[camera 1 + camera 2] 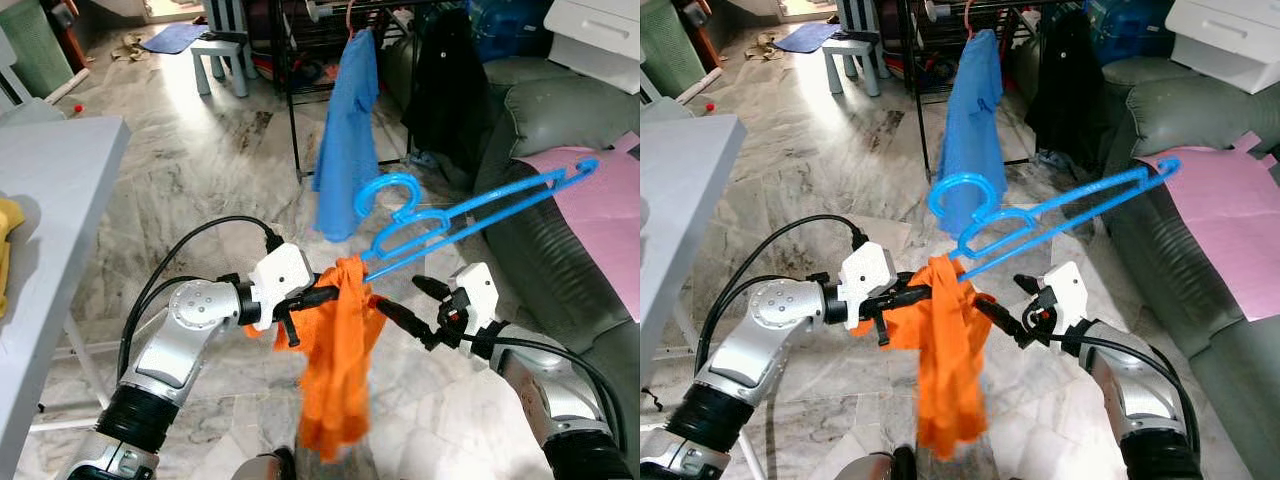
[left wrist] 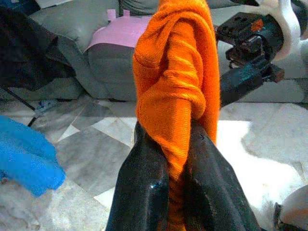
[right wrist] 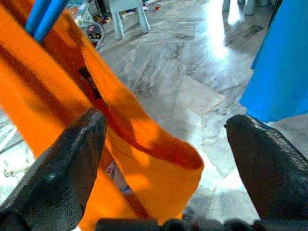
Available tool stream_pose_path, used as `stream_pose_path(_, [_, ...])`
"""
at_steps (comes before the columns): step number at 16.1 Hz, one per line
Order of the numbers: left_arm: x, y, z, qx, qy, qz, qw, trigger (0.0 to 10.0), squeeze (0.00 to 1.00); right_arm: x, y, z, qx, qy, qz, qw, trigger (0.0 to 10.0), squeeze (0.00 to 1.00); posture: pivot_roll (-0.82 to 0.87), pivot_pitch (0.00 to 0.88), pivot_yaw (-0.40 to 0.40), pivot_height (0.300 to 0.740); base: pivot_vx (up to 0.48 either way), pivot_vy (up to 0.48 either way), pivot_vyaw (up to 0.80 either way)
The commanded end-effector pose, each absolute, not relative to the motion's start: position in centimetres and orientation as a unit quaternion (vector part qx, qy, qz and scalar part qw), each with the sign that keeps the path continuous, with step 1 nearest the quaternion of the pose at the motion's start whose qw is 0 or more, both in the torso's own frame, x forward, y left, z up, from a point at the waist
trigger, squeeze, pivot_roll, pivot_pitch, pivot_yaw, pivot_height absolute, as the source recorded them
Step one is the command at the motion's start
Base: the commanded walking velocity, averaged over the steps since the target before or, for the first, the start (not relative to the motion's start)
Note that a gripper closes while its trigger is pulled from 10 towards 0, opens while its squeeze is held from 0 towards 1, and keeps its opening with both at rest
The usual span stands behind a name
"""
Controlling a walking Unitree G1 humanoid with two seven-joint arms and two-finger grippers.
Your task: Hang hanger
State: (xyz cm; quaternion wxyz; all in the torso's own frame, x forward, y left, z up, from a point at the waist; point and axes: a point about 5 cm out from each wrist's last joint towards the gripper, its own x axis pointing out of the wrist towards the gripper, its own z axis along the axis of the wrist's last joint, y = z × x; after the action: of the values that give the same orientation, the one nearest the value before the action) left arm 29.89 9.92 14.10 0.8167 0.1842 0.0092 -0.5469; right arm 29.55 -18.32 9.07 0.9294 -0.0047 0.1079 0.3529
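Near the robot's chest, the left claw pinches the orange garment on the blue hanger, whose long axis rises far-right above the spread right claw.

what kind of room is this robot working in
Most likely a lived-in home living room: a grey sofa stands on the right, a clothes rack with a blue shirt stands on the marble floor, and a small stool sits behind.
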Motion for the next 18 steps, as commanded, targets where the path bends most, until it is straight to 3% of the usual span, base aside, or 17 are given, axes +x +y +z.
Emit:
stream_pose_path(1, [29.6, 9.8, 14.6, 0.193, -0.006, -0.555, 0.809, 10.0, 0.0, 29.9, -18.7, 9.3, -0.01, 0.104, 0.341, 0.934, 10.0, 0.0, -0.06, 0.115, 0.04, 0.74, 0.0, 0.0, 0.0])
stream_pose_path(12, [27.4, 7.2, 17.3, 0.158, -0.052, -0.608, 0.776, 10.0, 0.0, 30.3, -17.7, 8.8, -0.01, 0.103, 0.343, 0.934, 10.0, 0.0, -0.05, 0.115, 0.037, 0.74, 0.0, 0.0, 0.0])
stream_pose_path(16, [27.5, 6.7, 18.1, 0.151, -0.07, -0.603, 0.78, 10.0, 0.0, 30.0, -17.3, 7.9, -0.003, 0.119, 0.347, 0.93, 9.6, 0.0, -0.05, 0.115, 0.038, 0.74, 0.0, 0.0, 0.0])
stream_pose_path(17, [27.5, 6.6, 18.5, 0.145, -0.074, -0.601, 0.782, 10.0, 0.0, 29.9, -17.5, 7.5, -0.001, 0.129, 0.34, 0.931, 3.0, 0.0, -0.05, 0.117, 0.037, 0.74, 0.0, 0.0, 0.0])
stream_pose_path(18, [27.8, 6.8, 19.0, 0.146, -0.078, -0.596, 0.786, 10.0, 0.0, 29.7, -18.3, 6.4, 0.013, 0.156, 0.316, 0.936, 0.0, 0.0, -0.05, 0.117, 0.035, 0.74, 0.0, 0.0, 0.0])
